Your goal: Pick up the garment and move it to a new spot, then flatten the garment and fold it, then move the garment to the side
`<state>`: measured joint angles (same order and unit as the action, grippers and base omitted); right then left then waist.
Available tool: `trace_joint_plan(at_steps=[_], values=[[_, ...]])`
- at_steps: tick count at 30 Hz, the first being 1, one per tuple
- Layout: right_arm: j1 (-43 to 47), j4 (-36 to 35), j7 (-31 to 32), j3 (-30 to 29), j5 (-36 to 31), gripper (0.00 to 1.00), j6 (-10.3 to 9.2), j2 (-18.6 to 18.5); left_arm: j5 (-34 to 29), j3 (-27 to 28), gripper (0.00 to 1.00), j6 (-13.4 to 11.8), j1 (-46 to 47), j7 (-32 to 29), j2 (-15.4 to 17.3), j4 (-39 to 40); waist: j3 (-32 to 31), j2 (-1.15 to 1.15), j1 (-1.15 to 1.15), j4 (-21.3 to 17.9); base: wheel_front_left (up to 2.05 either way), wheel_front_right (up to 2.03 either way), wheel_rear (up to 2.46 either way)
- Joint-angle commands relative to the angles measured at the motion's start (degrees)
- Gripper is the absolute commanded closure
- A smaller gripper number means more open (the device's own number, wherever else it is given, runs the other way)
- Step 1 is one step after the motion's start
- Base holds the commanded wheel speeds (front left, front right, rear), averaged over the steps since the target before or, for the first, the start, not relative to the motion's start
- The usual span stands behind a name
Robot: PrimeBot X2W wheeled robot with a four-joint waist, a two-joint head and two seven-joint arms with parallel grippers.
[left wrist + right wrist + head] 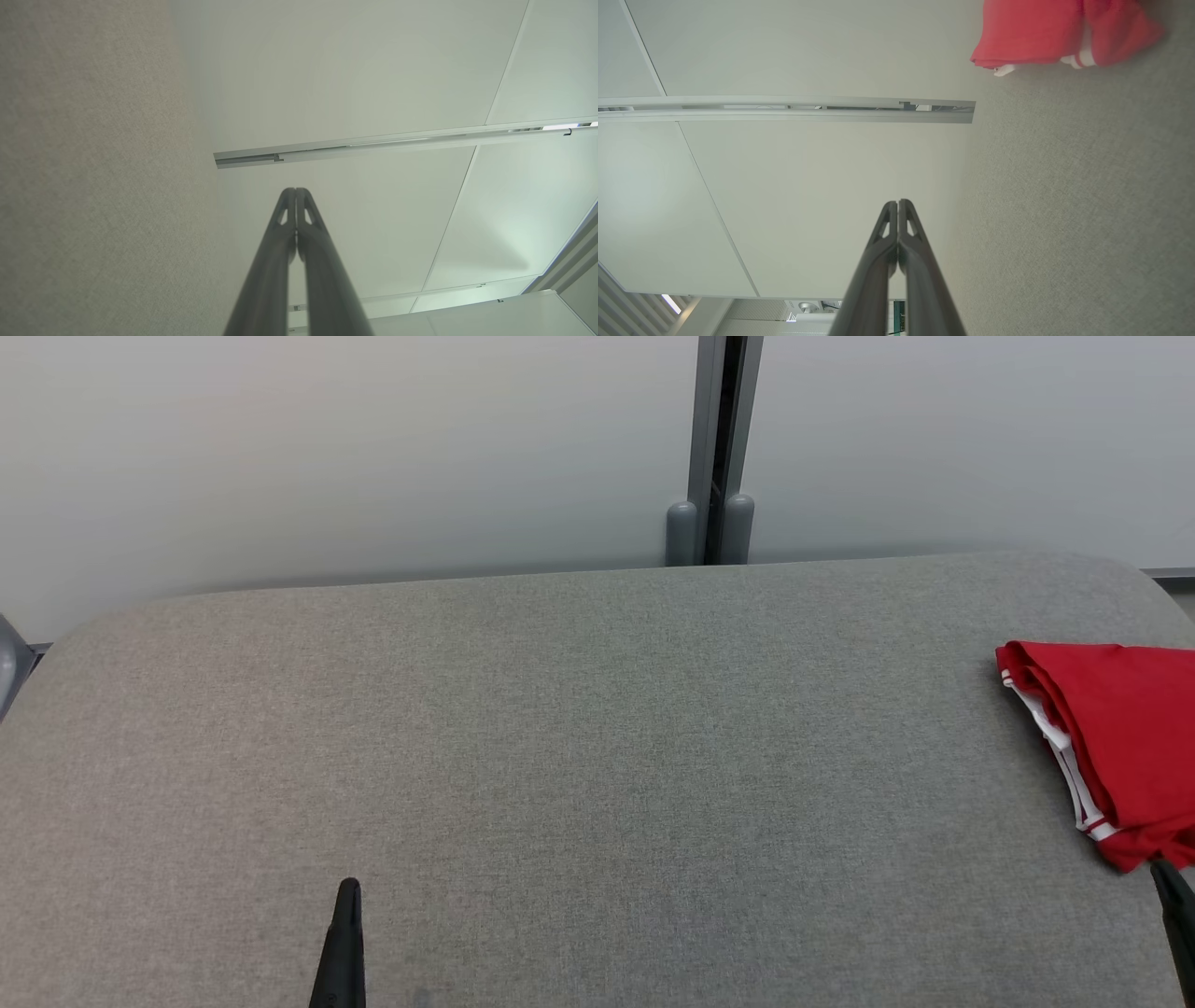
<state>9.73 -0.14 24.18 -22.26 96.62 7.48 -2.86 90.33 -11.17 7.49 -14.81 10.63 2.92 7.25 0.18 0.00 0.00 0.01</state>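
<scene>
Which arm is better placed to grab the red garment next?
Right. The right gripper sits close to the red garment at the right of the table; the left gripper is far off. Both are shut.

Wide grey surface point(560, 756) offers passage, with the folded red garment point(1125, 737) blocking its right edge

You're looking at surface point(560, 728): grey woven cloth, matt, fine even grain. Garment point(1120, 728): soft red cloth, matt, white trim at edge. Jaws on left gripper point(295, 191) and right gripper point(898, 201): dark, smooth, matt, plastic by look. Wall panels point(327, 457): pale, smooth, dull sheen. Post point(707, 448): grey, metal look, satin.
</scene>
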Motion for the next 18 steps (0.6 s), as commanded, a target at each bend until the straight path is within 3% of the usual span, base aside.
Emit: trace_joint_plan(at_steps=[1,18], values=[[0.34,-0.1,-0.04,-0.14,0.14,1.0,0.02,-0.12,0.2,0.2,1.0,0.22,-0.3,0.03,0.12,0.23,0.0,0.0,0.0,0.0,0.0,0.0,0.0],[0.35,-0.11,-0.07,-0.12,0.12,1.0,0.02,-0.12,0.18,0.22,1.0,0.22,-0.31,0.0,0.11,0.23,0.0,0.0,0.0,0.0,0.0,0.0,0.0]])
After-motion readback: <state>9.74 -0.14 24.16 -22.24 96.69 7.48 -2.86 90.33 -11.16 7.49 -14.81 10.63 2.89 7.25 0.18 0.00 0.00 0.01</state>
